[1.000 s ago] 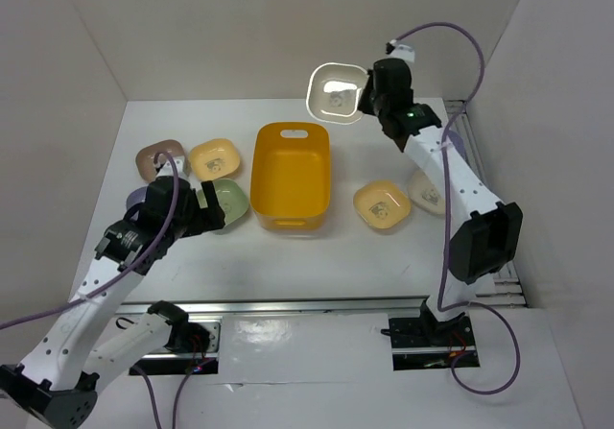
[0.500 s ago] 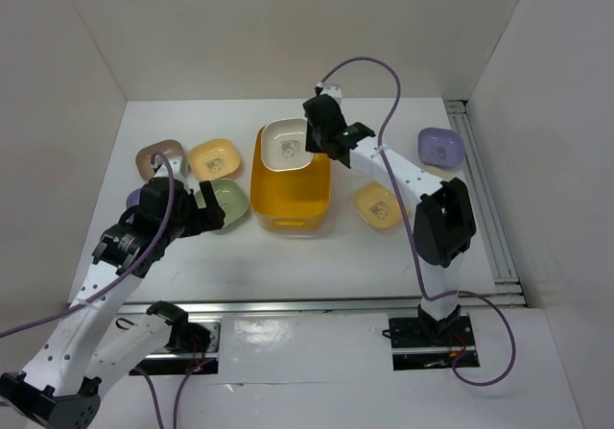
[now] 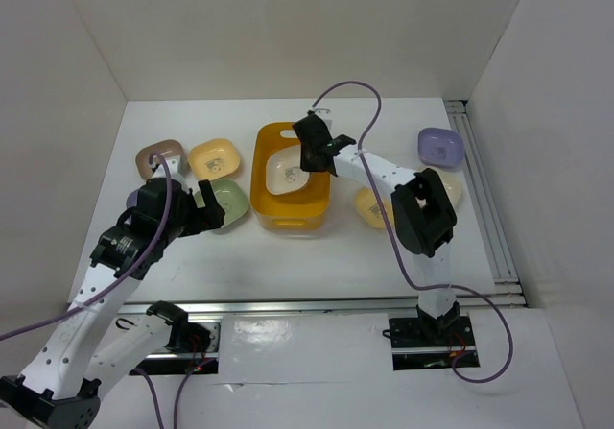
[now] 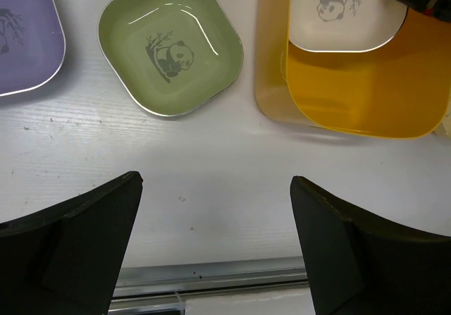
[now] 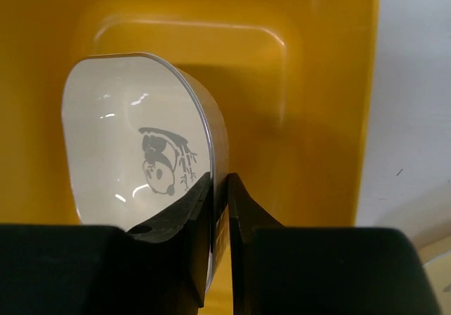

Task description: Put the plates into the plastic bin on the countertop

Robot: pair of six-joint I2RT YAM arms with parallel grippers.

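The yellow-orange plastic bin (image 3: pixel 288 214) stands mid-countertop. My right gripper (image 3: pixel 309 153) is shut on the rim of a cream plate (image 3: pixel 286 172) and holds it tilted inside the bin; the right wrist view shows the plate (image 5: pixel 127 139) pinched between the jaws (image 5: pixel 220 188) over the bin floor (image 5: pixel 310 118). My left gripper (image 3: pixel 209 206) is open and empty, just near of a green plate (image 3: pixel 232 199). The left wrist view shows the green plate (image 4: pixel 171 44), a lavender plate (image 4: pixel 25 36) and the bin (image 4: pixel 366 96).
Taupe (image 3: pixel 158 157) and yellow (image 3: pixel 215 158) plates lie left of the bin. Right of it are a yellow plate (image 3: pixel 369 205), a lavender plate (image 3: pixel 441 146) and a cream plate (image 3: pixel 451 187) partly behind the right arm. A metal rail (image 3: pixel 288 306) runs along the near edge.
My right arm has swung left from the back right with the cream plate and lowered it into the bin. The left arm has barely moved.
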